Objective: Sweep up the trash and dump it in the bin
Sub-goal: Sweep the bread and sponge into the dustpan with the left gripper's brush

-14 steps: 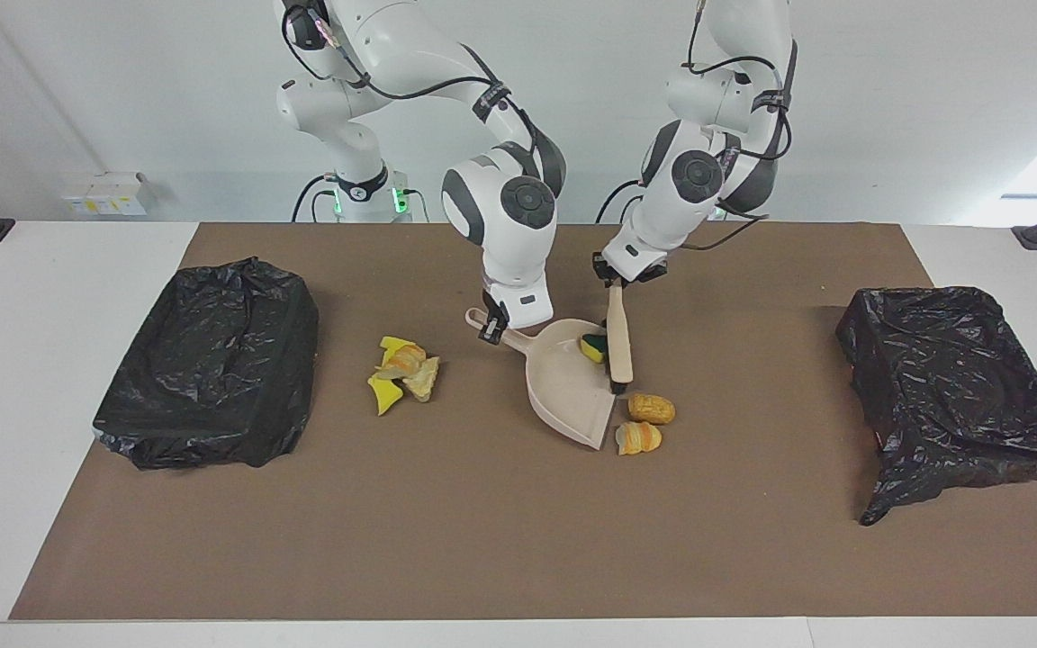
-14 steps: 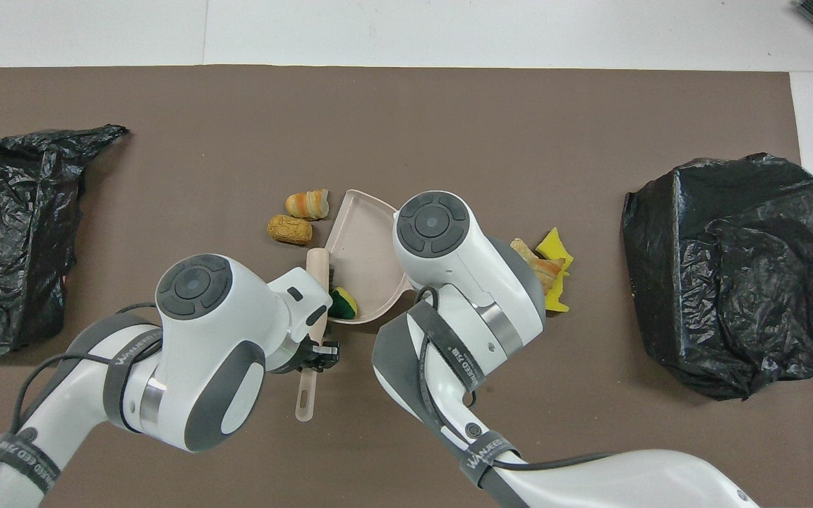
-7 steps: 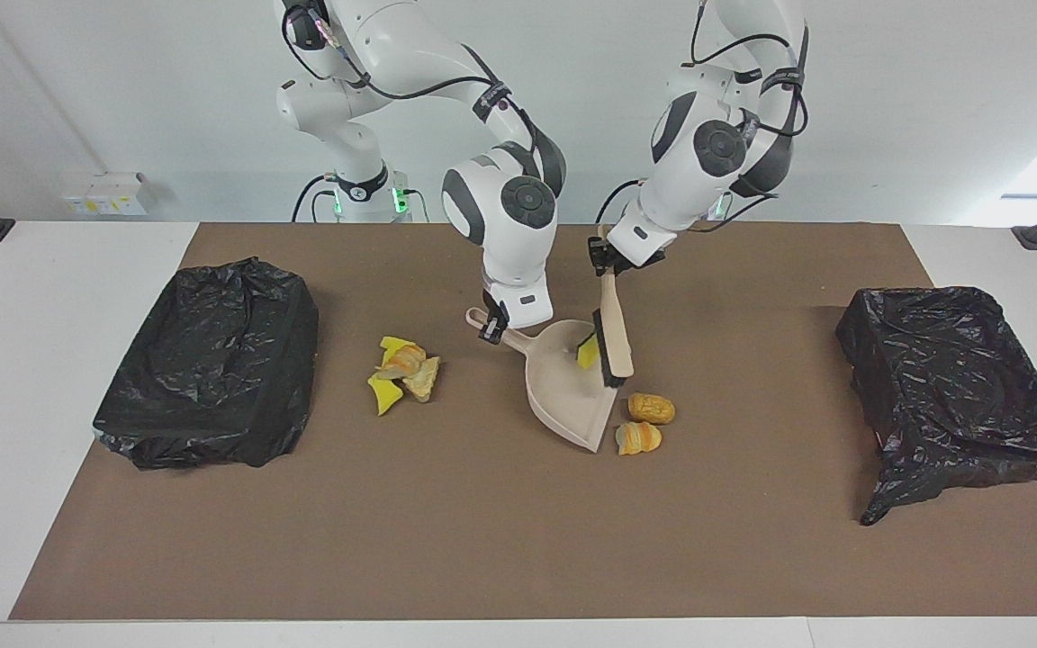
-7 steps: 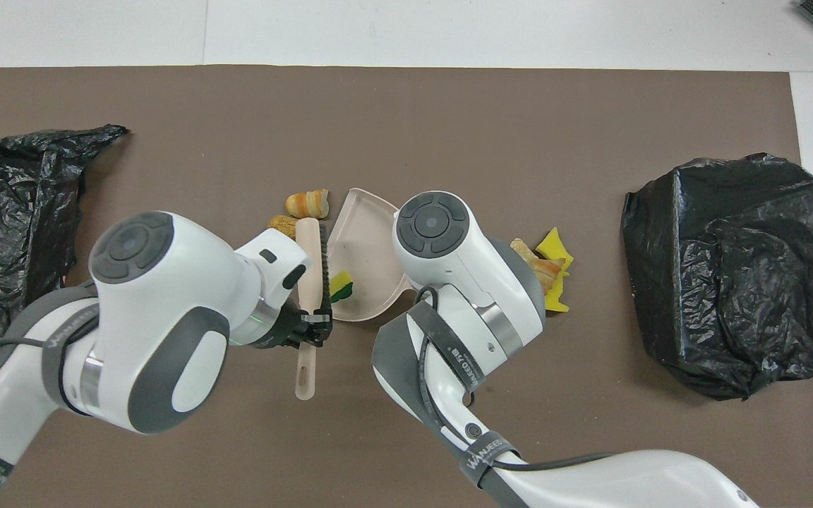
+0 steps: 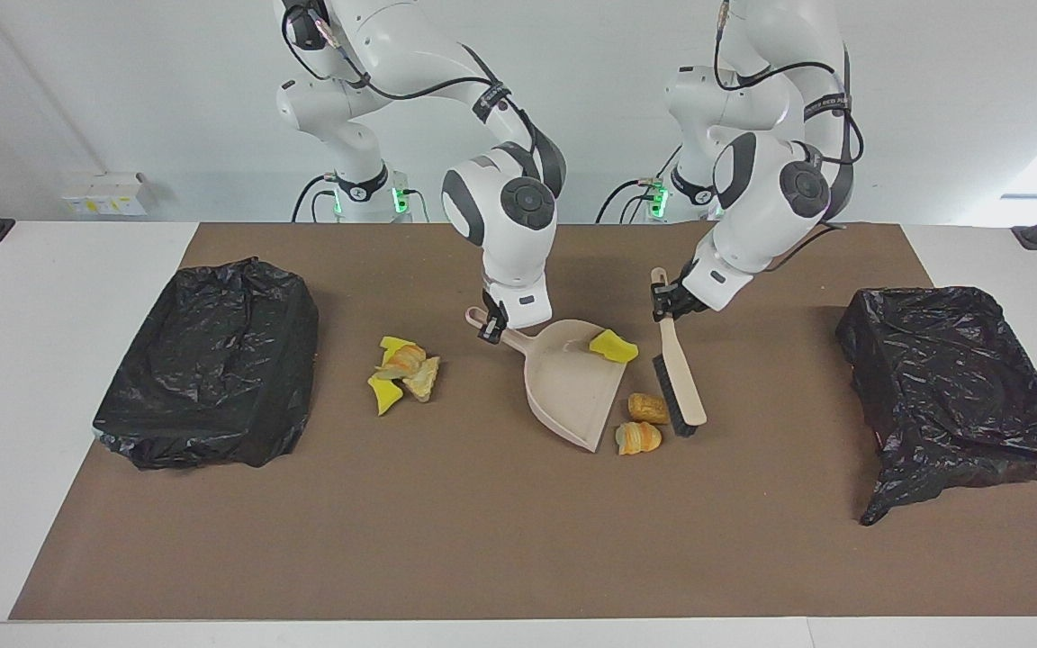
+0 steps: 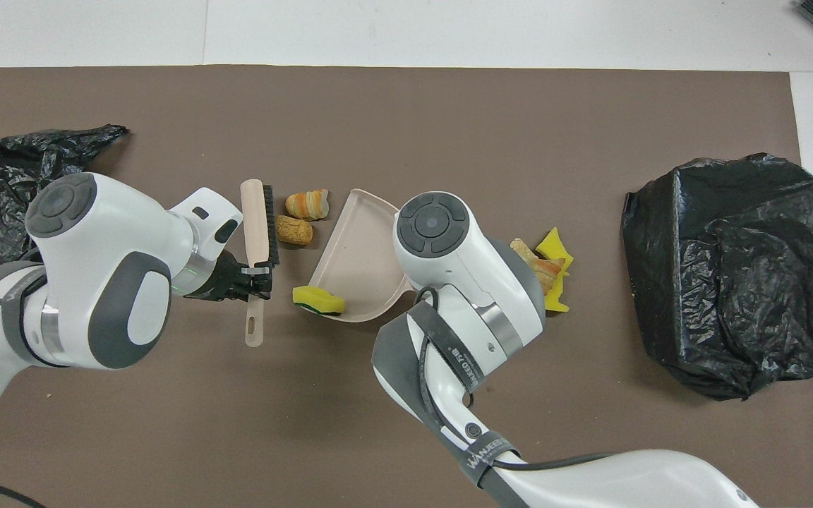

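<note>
Left gripper [image 5: 660,300] clamped on the brush [image 5: 680,380] handle, brush angled down, bristle head low beside the two bread lumps; whether the bristles touch the mat is hard to tell. Brown lump [image 5: 648,408] sits just beside the bristles; striped lump [image 5: 637,438] lies a little farther from the robots, at the dustpan's [image 5: 572,387] open lip. Both lumps on the mat, outside the pan.

Right gripper [image 5: 488,326] closed on the dustpan handle, pan flat on the mat, mouth toward the left arm's end. Sponge [image 5: 613,346], yellow with a green face, rests on the pan's rim at the edge nearer the robots.

Scrap pile [image 5: 403,371], yellow pieces and bread, lies toward the right arm's end of the pan, well apart from it.

Black bins: one [image 5: 210,363] at the right arm's end, one [image 5: 956,385] at the left arm's end.
</note>
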Action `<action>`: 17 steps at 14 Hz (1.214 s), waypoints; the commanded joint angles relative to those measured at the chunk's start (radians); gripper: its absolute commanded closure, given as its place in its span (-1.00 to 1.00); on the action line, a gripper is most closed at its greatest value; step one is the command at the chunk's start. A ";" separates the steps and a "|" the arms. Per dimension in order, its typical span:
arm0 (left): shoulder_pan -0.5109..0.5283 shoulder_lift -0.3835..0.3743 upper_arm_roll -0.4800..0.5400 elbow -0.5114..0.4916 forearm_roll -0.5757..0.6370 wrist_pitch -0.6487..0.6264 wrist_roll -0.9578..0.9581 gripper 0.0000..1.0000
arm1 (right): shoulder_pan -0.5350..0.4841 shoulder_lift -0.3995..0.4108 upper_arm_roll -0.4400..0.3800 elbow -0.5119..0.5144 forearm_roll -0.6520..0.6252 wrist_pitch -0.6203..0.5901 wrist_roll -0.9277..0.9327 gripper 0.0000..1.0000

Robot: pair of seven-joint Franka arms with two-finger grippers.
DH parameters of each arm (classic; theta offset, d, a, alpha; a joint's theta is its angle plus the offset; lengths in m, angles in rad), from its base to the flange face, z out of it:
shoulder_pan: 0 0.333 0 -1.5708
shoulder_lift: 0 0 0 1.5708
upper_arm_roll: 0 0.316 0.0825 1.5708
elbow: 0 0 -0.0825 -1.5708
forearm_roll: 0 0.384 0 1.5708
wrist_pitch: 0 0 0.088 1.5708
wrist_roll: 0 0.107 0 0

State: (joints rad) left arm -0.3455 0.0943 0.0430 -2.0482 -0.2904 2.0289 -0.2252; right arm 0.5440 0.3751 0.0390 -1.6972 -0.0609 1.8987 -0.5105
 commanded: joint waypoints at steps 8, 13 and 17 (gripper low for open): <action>-0.128 0.088 -0.020 0.085 0.114 -0.094 0.207 1.00 | -0.004 -0.016 0.007 -0.015 0.010 0.000 0.061 1.00; -0.231 0.062 -0.022 0.089 0.116 -0.188 0.147 1.00 | -0.004 -0.018 0.007 -0.016 0.010 0.000 0.063 1.00; -0.156 0.073 -0.009 0.129 0.117 -0.167 0.149 1.00 | -0.004 -0.018 0.007 -0.016 0.010 0.000 0.061 1.00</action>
State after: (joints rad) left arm -0.5485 0.1630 0.0316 -1.9554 -0.1850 1.8790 -0.0765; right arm 0.5441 0.3748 0.0402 -1.6999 -0.0606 1.8982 -0.4727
